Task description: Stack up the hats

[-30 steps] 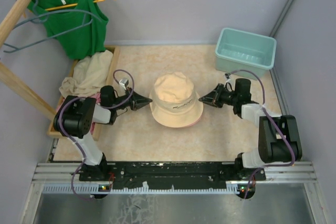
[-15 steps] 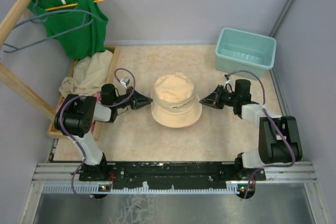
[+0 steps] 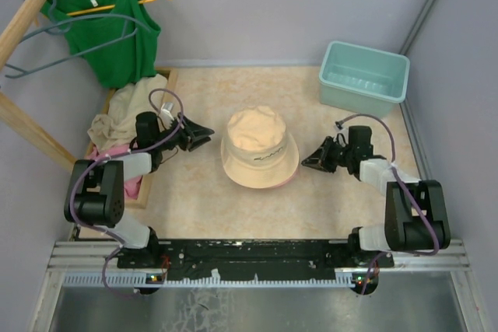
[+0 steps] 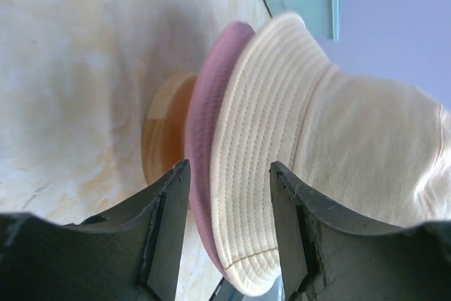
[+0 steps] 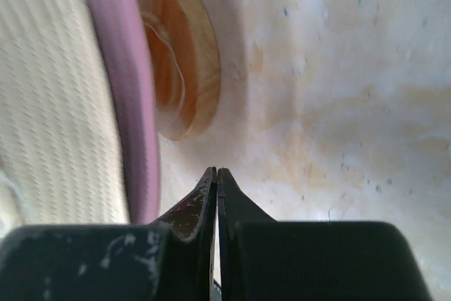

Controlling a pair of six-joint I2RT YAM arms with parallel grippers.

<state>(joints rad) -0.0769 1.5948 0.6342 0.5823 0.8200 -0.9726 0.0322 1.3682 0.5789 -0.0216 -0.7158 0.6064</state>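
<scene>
left arm, jaws parted; right arm, jaws together

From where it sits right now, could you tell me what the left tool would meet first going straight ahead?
Probably the brim of the beige hat topping the stack, with the brim of the pink hat just under it; both lie in line with the open left tool. Depth is unclear.

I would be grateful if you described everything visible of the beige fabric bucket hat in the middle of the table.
The beige fabric bucket hat sits crown up, topmost of a pile on the tan table. It looks like soft cotton, with a rounded crown, rows of stitching around its floppy brim and a small dark logo on the near side. Its brim rests on the brim of a pink hat beneath.
</scene>
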